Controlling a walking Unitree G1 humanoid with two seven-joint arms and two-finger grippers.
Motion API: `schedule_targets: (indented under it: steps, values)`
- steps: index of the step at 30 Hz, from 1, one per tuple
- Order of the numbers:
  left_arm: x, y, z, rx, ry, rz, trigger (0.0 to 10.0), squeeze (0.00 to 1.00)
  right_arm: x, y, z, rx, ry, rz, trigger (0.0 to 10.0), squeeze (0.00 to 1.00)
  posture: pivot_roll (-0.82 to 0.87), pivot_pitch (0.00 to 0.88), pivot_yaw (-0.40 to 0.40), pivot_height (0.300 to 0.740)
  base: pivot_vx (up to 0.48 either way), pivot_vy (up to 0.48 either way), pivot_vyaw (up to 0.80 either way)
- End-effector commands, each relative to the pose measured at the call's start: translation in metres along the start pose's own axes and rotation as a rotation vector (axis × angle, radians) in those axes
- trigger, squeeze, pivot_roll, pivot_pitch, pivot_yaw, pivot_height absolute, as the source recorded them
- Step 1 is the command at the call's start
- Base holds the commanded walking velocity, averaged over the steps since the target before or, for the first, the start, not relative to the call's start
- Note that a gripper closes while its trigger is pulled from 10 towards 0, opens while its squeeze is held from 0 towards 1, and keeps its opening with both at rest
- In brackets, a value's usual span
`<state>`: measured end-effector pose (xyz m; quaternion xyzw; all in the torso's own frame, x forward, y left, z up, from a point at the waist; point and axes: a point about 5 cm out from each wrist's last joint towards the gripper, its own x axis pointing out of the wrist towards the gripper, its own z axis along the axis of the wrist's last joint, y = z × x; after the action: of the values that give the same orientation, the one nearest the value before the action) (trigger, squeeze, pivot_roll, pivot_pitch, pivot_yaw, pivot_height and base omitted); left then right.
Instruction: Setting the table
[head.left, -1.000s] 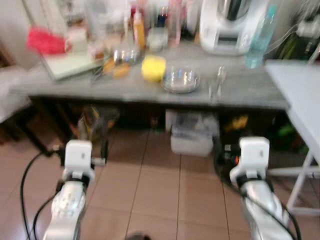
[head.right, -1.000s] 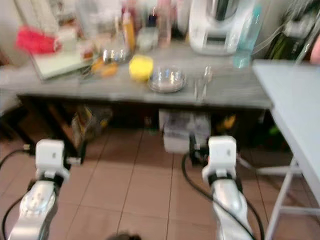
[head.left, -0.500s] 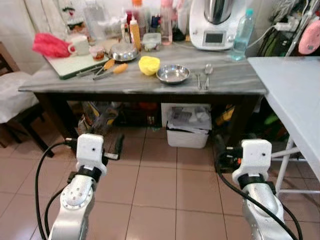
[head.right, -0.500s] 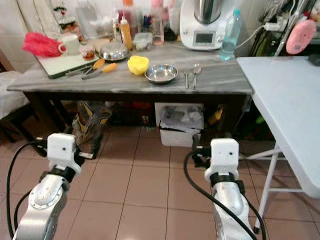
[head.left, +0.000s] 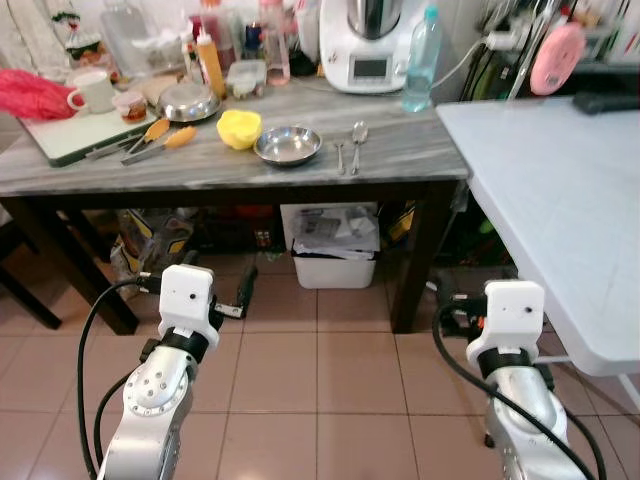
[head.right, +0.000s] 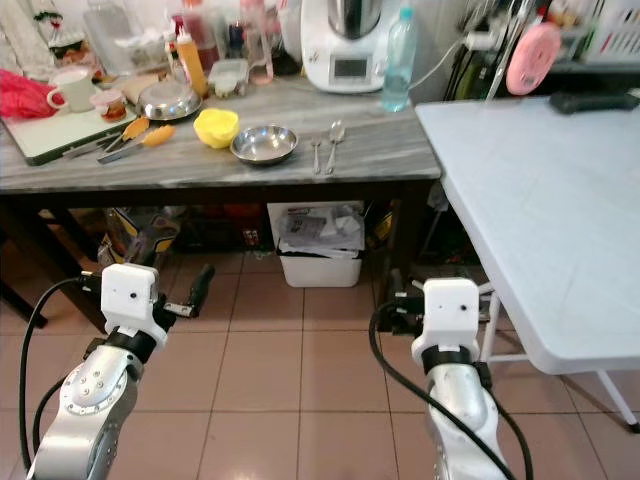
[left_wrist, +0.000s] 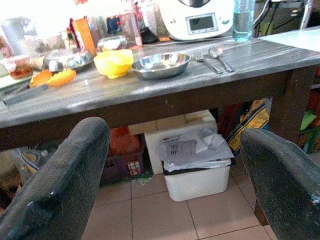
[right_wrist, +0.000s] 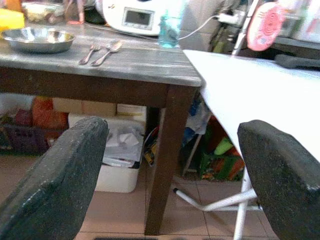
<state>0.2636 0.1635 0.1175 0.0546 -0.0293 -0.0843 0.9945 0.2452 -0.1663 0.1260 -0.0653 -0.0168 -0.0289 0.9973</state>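
Long grey marble-patterned table (head.left: 250, 165) on dark wooden legs, standing ahead of the robot on a floor of pinkish-brown tiles (head.left: 330, 400).

Near its front edge, left to right: a shallow round stainless-steel bowl (head.left: 288, 145), touching or just beside a yellow plastic bowl (head.left: 240, 128) on its left; a metal fork (head.left: 340, 155) and a metal spoon (head.left: 358, 140) lying side by side just right of the steel bowl.

Further left: two orange-handled utensils (head.left: 160, 138), probably knives, the blades hard to make out; a pale green cutting board (head.left: 60, 135); a white mug (head.left: 92, 92); a red cloth (head.left: 30, 92); a domed steel lid or dish (head.left: 188, 100).

Along the back: an orange squeeze bottle (head.left: 208, 60), a white kitchen appliance with a small display (head.left: 365, 45), and a clear blue-capped plastic water bottle (head.left: 420, 62).

Under the table: a white plastic bin filled with papers (head.left: 335, 250).

To the right: a white folding table (head.left: 555, 190), its near corner close beside the grey table, with a pink round object (head.left: 557, 55) behind it.

Left gripper (left_wrist: 175, 175): a little above table height, in front of the table, fingers spread wide apart, holding nothing.

Right gripper (right_wrist: 175, 170): a little above table height, in front of the table's right end, fingers likewise spread wide, holding nothing.
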Motion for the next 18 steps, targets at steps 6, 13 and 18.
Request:
schedule_targets:
  steps: [6, 13, 18]
  values:
    - [-0.0004, 0.0037, -0.0005, 0.001, 0.009, 0.008, 10.0, 0.00, 0.0027, 0.0034, 0.0042, -0.004, -0.020, 0.009, 10.0, 0.00, 0.02, 0.043, 0.048, 0.740, 0.000, -0.480, 0.00]
    - [0.0001, 0.0026, 0.0001, -0.001, 0.007, 0.001, 10.0, 0.00, 0.0043, 0.0011, 0.0043, -0.003, -0.022, -0.019, 10.0, 0.00, 0.02, 0.043, 0.053, 0.740, 0.000, -0.480, 0.00]
    - [0.0010, 0.0023, 0.0003, 0.001, 0.006, -0.007, 10.0, 0.00, 0.0044, 0.0011, 0.0041, -0.002, -0.022, -0.023, 10.0, 0.00, 0.02, 0.043, 0.058, 0.740, 0.000, -0.480, 0.00]
